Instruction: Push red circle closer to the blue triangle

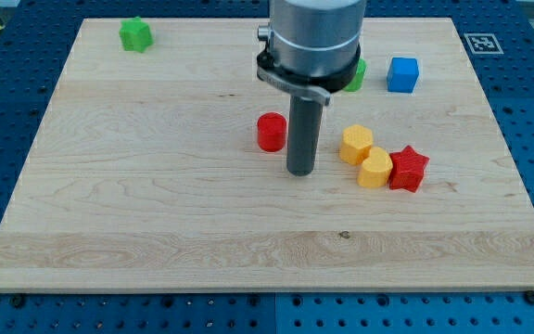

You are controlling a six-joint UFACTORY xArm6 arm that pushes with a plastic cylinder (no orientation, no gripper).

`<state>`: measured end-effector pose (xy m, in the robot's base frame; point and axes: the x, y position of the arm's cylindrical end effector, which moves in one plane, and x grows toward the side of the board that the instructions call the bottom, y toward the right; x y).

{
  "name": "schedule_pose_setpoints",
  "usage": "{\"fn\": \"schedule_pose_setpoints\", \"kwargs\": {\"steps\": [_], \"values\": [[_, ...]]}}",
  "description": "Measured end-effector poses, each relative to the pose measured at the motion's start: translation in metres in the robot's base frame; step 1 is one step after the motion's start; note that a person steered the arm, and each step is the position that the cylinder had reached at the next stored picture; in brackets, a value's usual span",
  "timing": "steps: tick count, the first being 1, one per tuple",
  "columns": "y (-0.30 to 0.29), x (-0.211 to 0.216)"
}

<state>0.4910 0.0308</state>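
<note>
The red circle stands near the middle of the wooden board. My tip rests on the board just to the view's right of the red circle and slightly below it, close to it; I cannot tell if they touch. No blue triangle shows in this view; the arm's body hides part of the board at the view's top. A blue cube sits at the view's upper right.
A green star-like block lies at the view's upper left. A green block is partly hidden behind the arm. A yellow hexagon, a yellow heart and a red star cluster to the right of my tip.
</note>
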Motion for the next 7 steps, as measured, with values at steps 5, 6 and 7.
{"fn": "schedule_pose_setpoints", "kwargs": {"steps": [5, 6, 7], "values": [[-0.072, -0.105], [-0.063, -0.128], [-0.048, -0.150]]}}
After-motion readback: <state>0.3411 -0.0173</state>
